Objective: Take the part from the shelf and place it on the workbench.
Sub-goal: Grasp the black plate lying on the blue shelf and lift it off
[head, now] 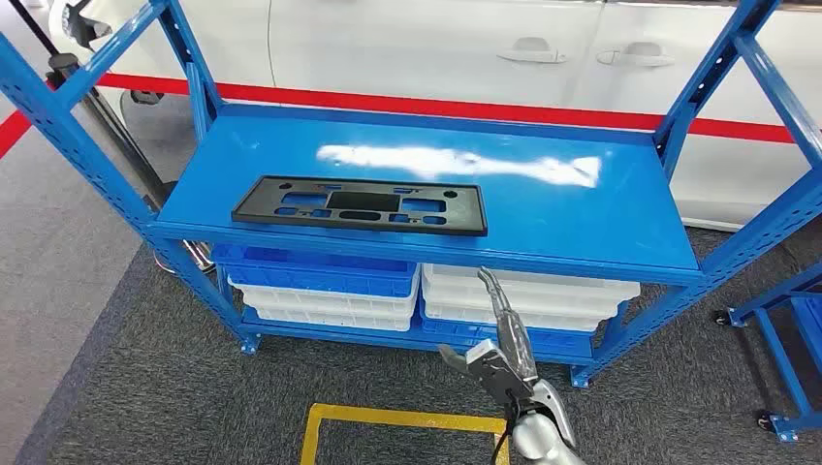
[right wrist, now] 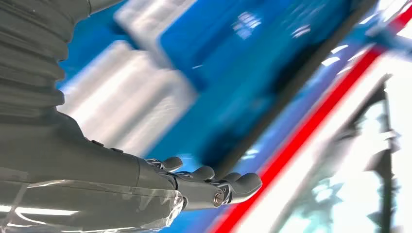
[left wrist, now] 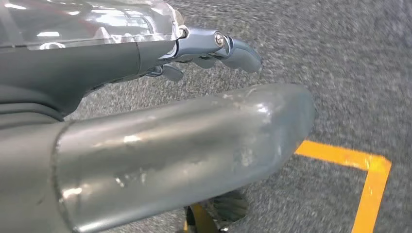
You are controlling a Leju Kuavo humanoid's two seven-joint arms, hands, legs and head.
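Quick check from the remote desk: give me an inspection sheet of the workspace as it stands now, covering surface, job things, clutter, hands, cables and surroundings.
Surface: blue shelf top, glare patch near the back, otherwise bare around the part.
Job's things: black part lies flat near the shelf's front edge, left of centre, untouched.
Clutter: blue and white bins stacked on the lower level.
Hands: right hand raised in front of the shelf below its top, fingers extended, holding nothing. Left hand hangs over the carpet, holding nothing.
Cables: thin black cable along the right wrist.
Surroundings: white car and red barrier belt behind the shelf; grey carpet with yellow floor marking; another blue rack on casters at right.
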